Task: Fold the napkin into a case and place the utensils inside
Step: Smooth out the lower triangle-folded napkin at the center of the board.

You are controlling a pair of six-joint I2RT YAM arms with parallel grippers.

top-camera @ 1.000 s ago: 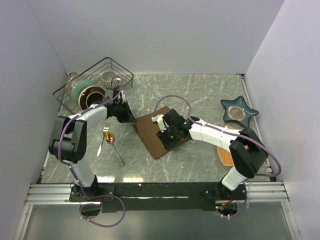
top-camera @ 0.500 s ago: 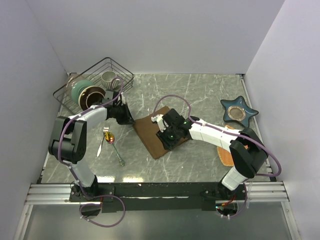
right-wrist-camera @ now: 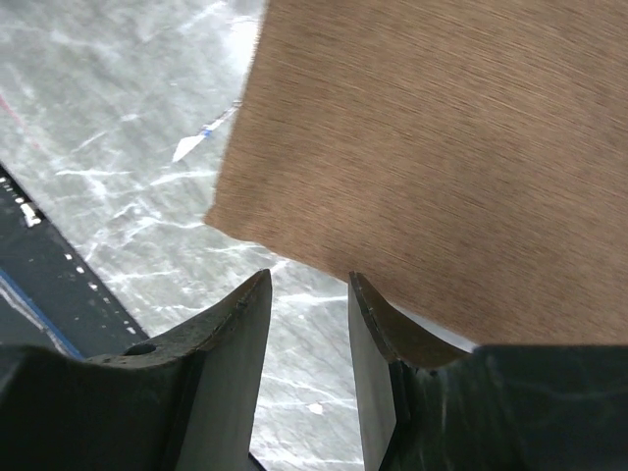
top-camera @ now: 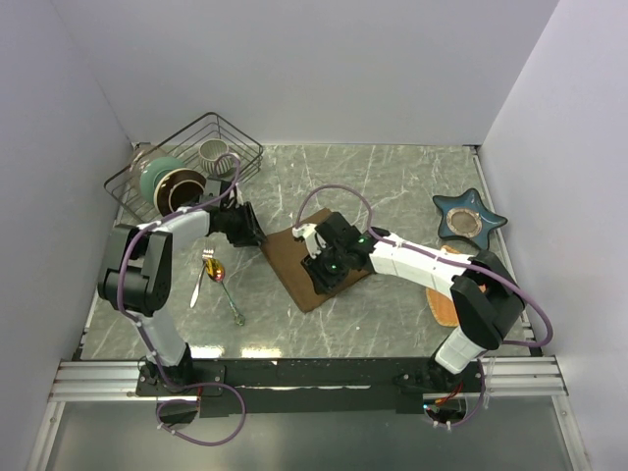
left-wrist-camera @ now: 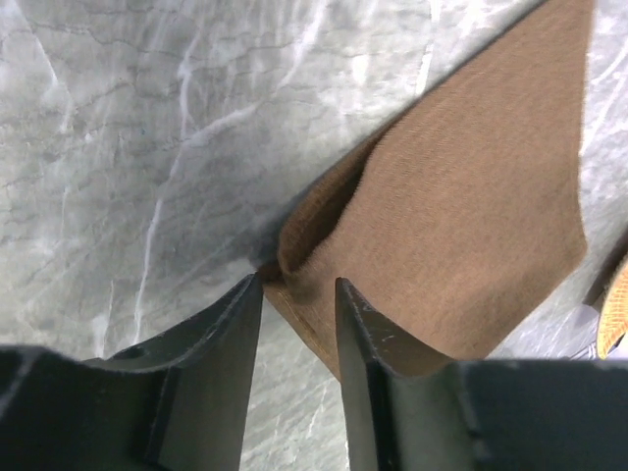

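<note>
The dark-brown napkin lies folded on the marble table, mid-table. My left gripper sits at its left corner; in the left wrist view the folded corner of the napkin lies just ahead of and partly between the open left gripper, with no clear gap on either side of the cloth. My right gripper hovers over the napkin's near part; the right wrist view shows the right gripper open at the napkin's edge. The utensils lie loose, left of the napkin.
A black wire basket with a mug and bowls stands at the back left. A blue star-shaped dish is at the right. An orange-tan mat lies partly under the right arm.
My left gripper has opened and let go of the napkin's left corner. The right gripper has shifted slightly up and left over the cloth, still open.
</note>
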